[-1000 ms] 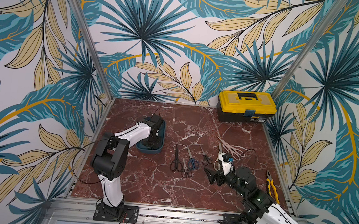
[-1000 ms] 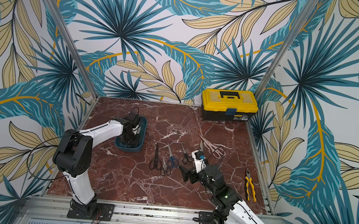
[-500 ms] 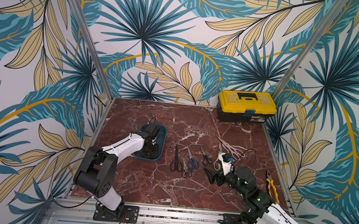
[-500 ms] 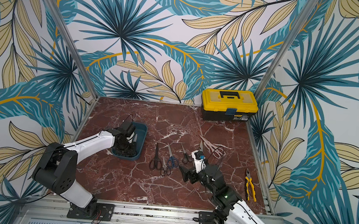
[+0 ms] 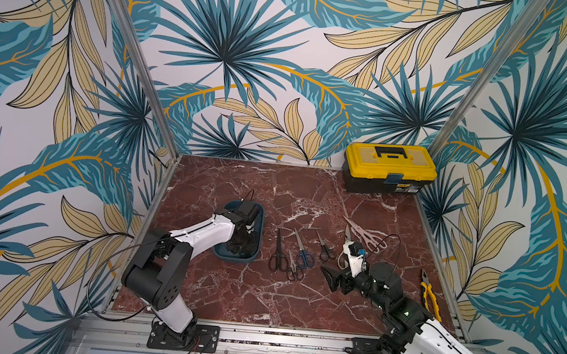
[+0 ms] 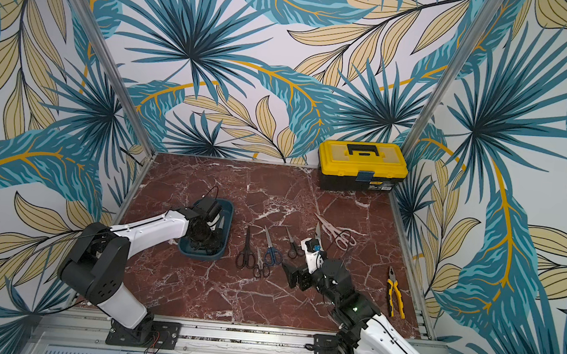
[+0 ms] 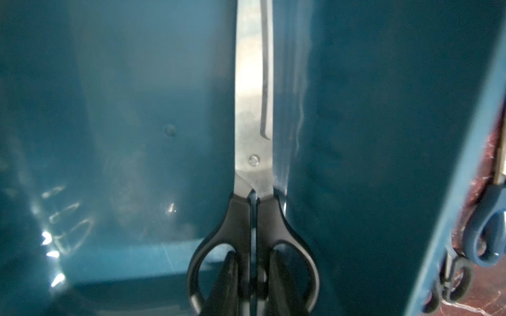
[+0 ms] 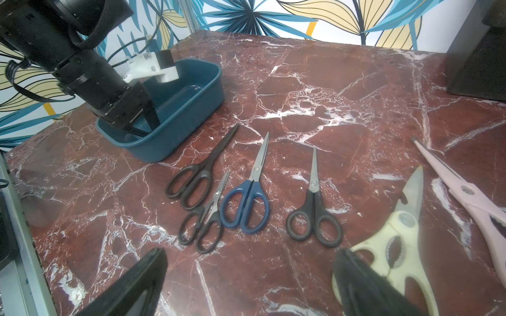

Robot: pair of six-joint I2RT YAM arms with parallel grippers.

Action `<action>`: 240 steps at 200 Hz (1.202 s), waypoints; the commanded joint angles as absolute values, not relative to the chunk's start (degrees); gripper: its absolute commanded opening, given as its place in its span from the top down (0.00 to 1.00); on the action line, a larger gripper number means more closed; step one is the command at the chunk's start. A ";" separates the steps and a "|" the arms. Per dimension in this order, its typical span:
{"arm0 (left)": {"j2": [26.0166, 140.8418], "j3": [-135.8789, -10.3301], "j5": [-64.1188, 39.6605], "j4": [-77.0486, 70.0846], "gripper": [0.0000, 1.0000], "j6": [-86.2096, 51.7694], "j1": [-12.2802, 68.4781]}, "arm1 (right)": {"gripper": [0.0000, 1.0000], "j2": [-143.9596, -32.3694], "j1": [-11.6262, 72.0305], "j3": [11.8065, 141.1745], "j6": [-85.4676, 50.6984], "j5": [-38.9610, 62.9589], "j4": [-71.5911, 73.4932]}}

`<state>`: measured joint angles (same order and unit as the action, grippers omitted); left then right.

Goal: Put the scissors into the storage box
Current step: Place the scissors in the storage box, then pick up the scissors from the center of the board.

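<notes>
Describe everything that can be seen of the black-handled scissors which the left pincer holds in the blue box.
The scissors have two steel blades, closed together, joined by a round rivet, and smooth black handles, plastic by the look, with two oval loops. The left pincer is shut on the handles, one finger showing in each loop. They are inside the blue box, blades along one side wall; whether they touch its floor is unclear.

Your teal box (image 8: 186,120) holds one black pair (image 7: 253,109), flat and shut, its handles pinched in the left pincer (image 7: 253,254). Six more scissors (image 8: 247,202) lie flat just ahead of the wide-open right pincer (image 8: 252,251): three black, one blue, one cream, one pink.
</notes>
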<state>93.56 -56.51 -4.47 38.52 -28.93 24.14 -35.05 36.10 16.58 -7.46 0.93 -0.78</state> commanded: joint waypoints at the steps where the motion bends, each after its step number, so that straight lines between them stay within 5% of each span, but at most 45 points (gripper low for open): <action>1: 93.72 -58.89 -1.60 39.12 1.00 -28.39 24.17 | 0.00 -34.64 36.39 16.21 -7.12 1.52 0.45; 32: 93.26 -58.95 0.47 39.46 0.96 -28.04 23.89 | 0.00 -34.38 36.42 16.17 -7.13 1.40 0.49; 46: 93.50 -59.44 1.45 40.25 0.77 -27.95 23.85 | 0.00 -34.55 36.42 16.17 -7.08 1.88 0.53; 58: 93.39 -60.05 2.61 41.07 0.47 -28.05 23.87 | 0.00 -34.53 36.46 16.17 -6.99 2.11 0.61; 74: 92.08 -60.59 4.86 41.67 0.34 -28.10 24.30 | 0.00 -34.30 36.42 15.91 -6.74 2.39 1.12; 142: 82.91 -67.15 12.29 45.58 0.37 -28.65 29.46 | 0.00 -34.60 36.60 15.50 -6.58 1.16 1.83; 240: 92.07 -71.26 -0.16 42.51 0.45 -38.85 45.00 | 0.00 -40.60 42.80 17.65 -2.72 -2.28 2.12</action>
<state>90.65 -70.87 2.59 44.18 -34.96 43.07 -40.69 42.48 16.78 -3.79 -1.06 1.41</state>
